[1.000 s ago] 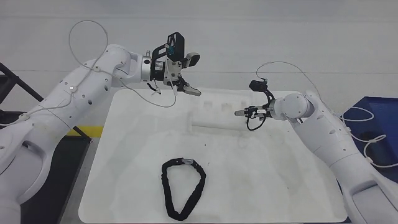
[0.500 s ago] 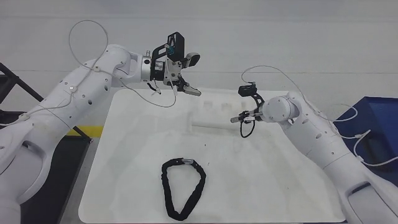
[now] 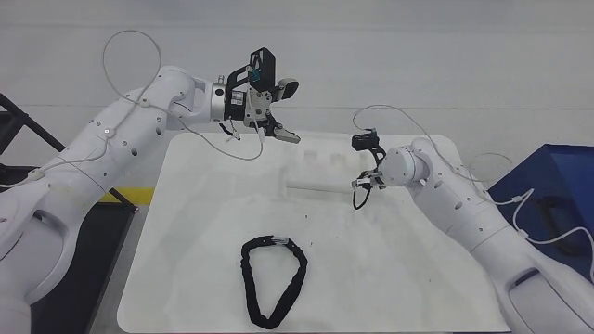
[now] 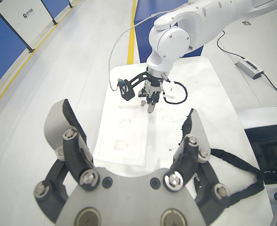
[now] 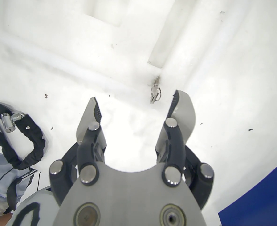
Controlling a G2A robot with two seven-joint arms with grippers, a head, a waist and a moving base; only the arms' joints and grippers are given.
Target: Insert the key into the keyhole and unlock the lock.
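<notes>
Key [image 5: 155, 94] is spotted lying on the corner of the foam block [image 4: 129, 132], just past the right gripper [image 5: 135, 102], fingers spread apart, while the left gripper [image 4: 129, 111] is held up high, fingers apart too, and the chain lock [image 3: 269, 241] is seen near the front edge.

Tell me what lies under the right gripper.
The key, on its ring, lies on the foam block at its corner, below the open right gripper. Nothing covers it.
</notes>
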